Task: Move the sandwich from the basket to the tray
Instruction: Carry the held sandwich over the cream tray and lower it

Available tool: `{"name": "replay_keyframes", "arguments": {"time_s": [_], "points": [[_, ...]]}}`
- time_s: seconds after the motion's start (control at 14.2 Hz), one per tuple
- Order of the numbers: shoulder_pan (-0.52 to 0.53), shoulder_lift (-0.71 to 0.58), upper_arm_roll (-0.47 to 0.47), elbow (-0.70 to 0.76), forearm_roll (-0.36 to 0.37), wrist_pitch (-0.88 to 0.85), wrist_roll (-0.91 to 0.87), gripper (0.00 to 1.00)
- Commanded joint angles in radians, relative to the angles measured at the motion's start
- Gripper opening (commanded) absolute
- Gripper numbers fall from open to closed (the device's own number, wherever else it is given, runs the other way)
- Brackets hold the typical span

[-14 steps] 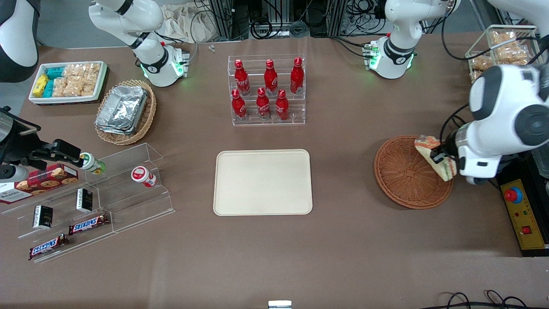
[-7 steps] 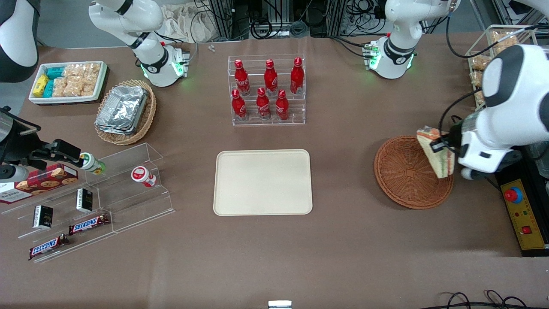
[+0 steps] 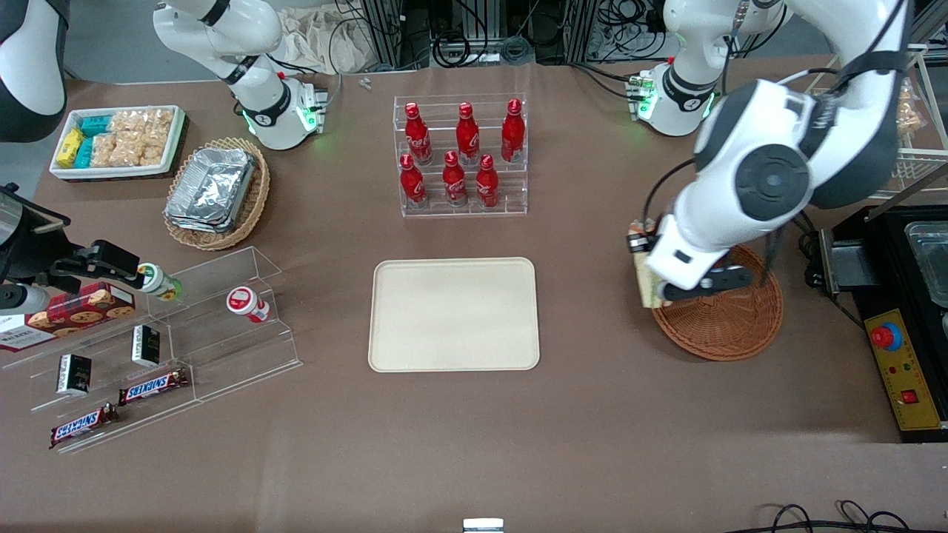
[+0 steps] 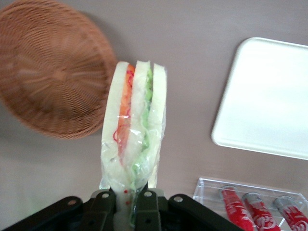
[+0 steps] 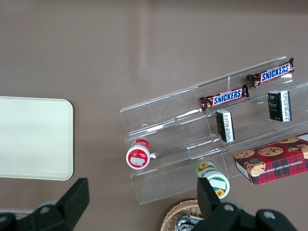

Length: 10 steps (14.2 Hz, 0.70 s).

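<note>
Sandwich [image 4: 134, 139], pinched upright in the tool [image 4: 126, 199], has left the basket [image 3: 729, 318], now hanging right of centre, nearer the tray [image 3: 454, 314].

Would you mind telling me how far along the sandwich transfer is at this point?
Done: the sandwich is out of the basket. In hand: the end effector grips it, shut, above the basket's rim toward the tray. Left: carrying it over the tray and setting it down.

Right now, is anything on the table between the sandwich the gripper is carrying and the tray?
No. In the front view, only bare brown tabletop lies between the sandwich, clamped in the gripper, and the tray.
</note>
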Motion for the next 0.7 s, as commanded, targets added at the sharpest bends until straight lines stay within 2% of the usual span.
{"name": "replay_keyframes", "arguments": {"time_s": [0.0,0.21,0.35,0.63], "points": [[-0.084,0.068,0.003,0.044,0.004,0.065,-0.021,0.05],[-0.202,0.155,0.005,0.046,0.046,0.23,-0.139,0.05],[-0.233,0.226,0.005,0.046,0.089,0.283,-0.207,0.05],[-0.28,0.327,0.006,0.038,0.158,0.398,-0.215,0.05]]}}
